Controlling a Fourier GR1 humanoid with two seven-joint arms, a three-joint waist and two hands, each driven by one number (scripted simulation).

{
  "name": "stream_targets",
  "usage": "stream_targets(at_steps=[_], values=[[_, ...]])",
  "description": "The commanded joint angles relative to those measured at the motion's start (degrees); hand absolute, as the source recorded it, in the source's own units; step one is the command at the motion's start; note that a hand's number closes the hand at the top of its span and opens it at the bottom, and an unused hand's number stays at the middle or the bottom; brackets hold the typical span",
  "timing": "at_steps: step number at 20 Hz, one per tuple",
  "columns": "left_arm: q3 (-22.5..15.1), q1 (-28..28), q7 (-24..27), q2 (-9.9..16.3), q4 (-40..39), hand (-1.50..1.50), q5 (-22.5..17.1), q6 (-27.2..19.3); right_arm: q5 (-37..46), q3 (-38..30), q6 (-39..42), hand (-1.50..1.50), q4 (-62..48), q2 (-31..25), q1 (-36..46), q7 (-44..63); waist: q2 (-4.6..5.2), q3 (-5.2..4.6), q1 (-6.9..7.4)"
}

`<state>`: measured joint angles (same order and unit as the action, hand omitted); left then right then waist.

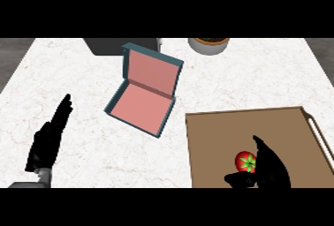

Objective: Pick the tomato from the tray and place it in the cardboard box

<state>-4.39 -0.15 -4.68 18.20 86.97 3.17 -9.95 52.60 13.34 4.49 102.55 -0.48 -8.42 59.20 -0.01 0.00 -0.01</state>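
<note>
We see the tomato (245,161) as a small, round red fruit with a green star-shaped calyx facing up at us. It lies on the brown tray (228,132), in the lower middle of the tray's floor, well apart from the rail along the tray's right side.

Our right hand (271,170) comes in from the lower edge over the tray and sits just beside the tomato, on its right. The long fingers (264,148) rise straight past the fruit's right flank and cover a part of it, while the thumb (238,179) reaches out low and to the left, under the tomato. So the fruit lies between fingers and thumb, but the hand is spread apart, not clamped round it; we cannot tell whether any part actually touches the skin.

Our left hand (47,141) rests at the left of the counter (78,88), fingers straight and pointing up, holding nothing.

The box (145,90) lies near the middle of the counter, well apart from the tomato, up and to the left of the tray. It has teal walls and a pink inside, and its lid stands raised at the far side
</note>
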Motion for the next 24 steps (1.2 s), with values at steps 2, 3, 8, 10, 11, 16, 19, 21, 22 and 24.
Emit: stream_targets(at_steps=[2,3,8,10,11,16,19,21,22,24], values=[[1.76,1.51,-3.5,-0.02,5.71,0.0,0.77,2.25,-0.3,1.61,-4.2,1.5,-3.76,0.46,2.23,1.97,-0.02,0.01,0.13],[2.36,2.13,-0.85,-0.68,3.42,0.0,0.32,2.5,1.73,0.54,-4.68,1.5,-2.3,-1.79,-3.09,-3.53,-0.03,0.01,-0.01],[0.69,0.35,-3.35,-1.95,4.15,0.0,2.45,1.0,13.82,3.29,-4.33,1.5,-3.05,-0.57,2.49,4.0,-0.03,0.0,0.1],[3.45,0.68,1.29,-0.26,0.08,0.0,0.82,4.02,15.1,3.25,-6.71,1.5,-2.29,-1.83,0.31,0.67,-0.02,-0.01,-0.03],[1.66,-1.69,-3.01,-2.46,1.4,0.0,2.72,1.82,13.72,0.88,-1.11,1.5,0.2,-2.08,3.96,3.44,-0.02,0.0,-0.06],[0.23,-0.54,0.36,-1.73,1.39,0.0,2.4,3.53,7.9,5.43,4.73,1.5,-7.32,-13.84,14.33,-21.58,0.92,0.14,4.68],[-1.36,-2.26,0.21,-3.05,1.3,0.0,3.12,3.27,5.79,8.78,7.73,1.5,-8.87,-18.96,19.57,-33.83,1.6,0.25,6.49],[-0.68,-2.31,0.48,-2.91,0.98,0.0,2.53,3.46,2.09,5.43,9.0,1.5,-10.94,-23.12,24.33,-41.68,1.43,0.19,5.59],[-1.0,-3.38,-1.11,-2.83,1.41,0.0,3.65,2.72,1.33,4.53,7.91,1.5,-14.11,-24.78,25.6,-45.96,1.55,0.33,5.21],[-0.02,-1.93,0.15,-2.75,1.15,0.0,2.31,3.34,-1.72,0.51,8.48,1.5,-16.58,-28.79,30.71,-53.34,0.93,0.14,3.89]])
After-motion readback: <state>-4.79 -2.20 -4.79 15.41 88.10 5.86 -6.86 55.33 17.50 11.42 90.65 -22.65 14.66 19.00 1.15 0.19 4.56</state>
